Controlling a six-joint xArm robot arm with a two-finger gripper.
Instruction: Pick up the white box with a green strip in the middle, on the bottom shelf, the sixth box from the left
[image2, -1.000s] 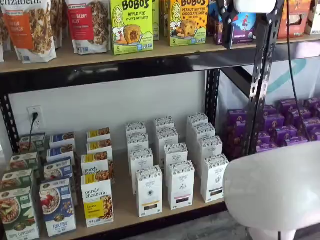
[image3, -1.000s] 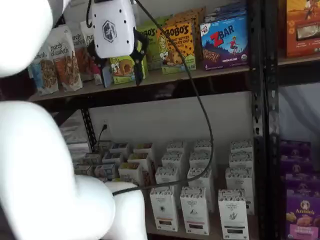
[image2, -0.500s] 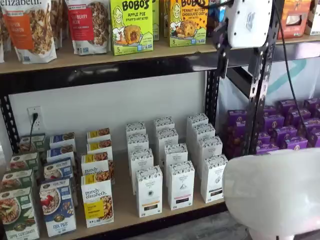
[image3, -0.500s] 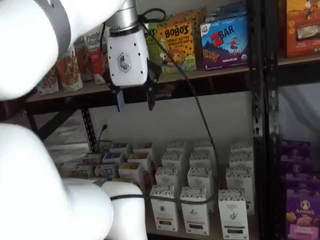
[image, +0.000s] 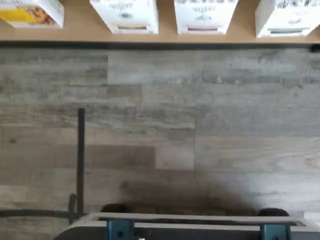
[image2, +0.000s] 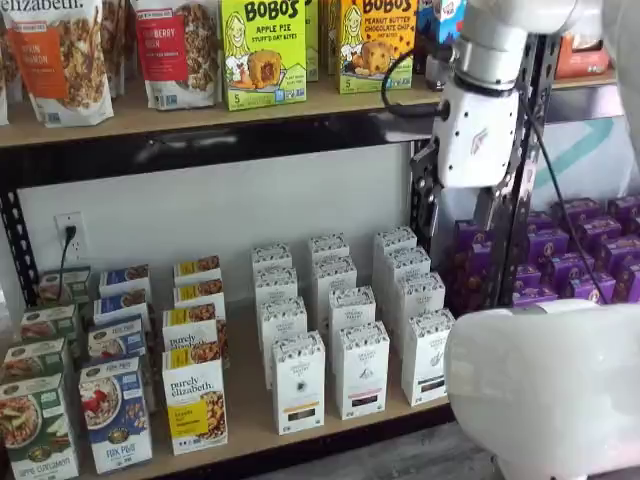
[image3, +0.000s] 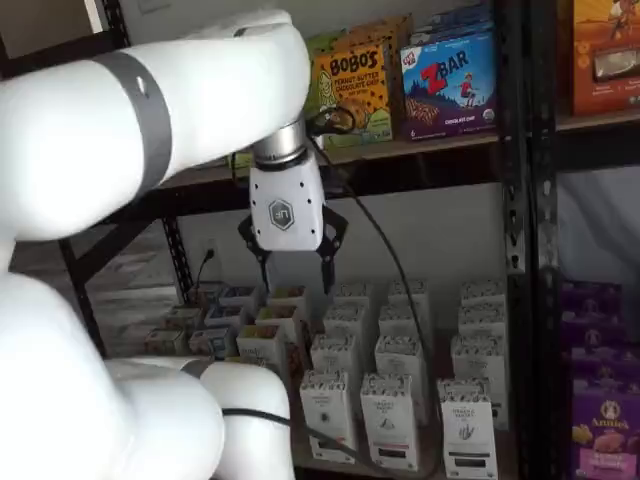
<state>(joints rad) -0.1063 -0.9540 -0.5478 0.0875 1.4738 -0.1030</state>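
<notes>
Three rows of tall white cartons stand on the bottom shelf (image2: 245, 405). The white box (image2: 428, 356) with the dark strip, front of the right row, also shows in a shelf view (image3: 467, 428) and partly in the wrist view (image: 287, 14). The middle front carton (image: 205, 12) has a pinkish strip. Strip colours are hard to tell apart in both shelf views. My gripper (image3: 296, 272) hangs open and empty, below the upper shelf and well above the white rows. Its white body (image2: 476, 135) shows above the right row.
Granola and cereal boxes (image2: 195, 400) fill the shelf's left side. Purple boxes (image2: 585, 250) sit beyond the black rack post (image2: 520, 200). Bobo's boxes (image2: 262, 50) stand on the upper shelf. A cable (image3: 385, 250) trails from the gripper. The robot's white arm (image2: 550, 390) fills the foreground.
The gripper has come down from the level of the upper shelf to the space below it, closer to the white boxes. Its fingers stay apart.
</notes>
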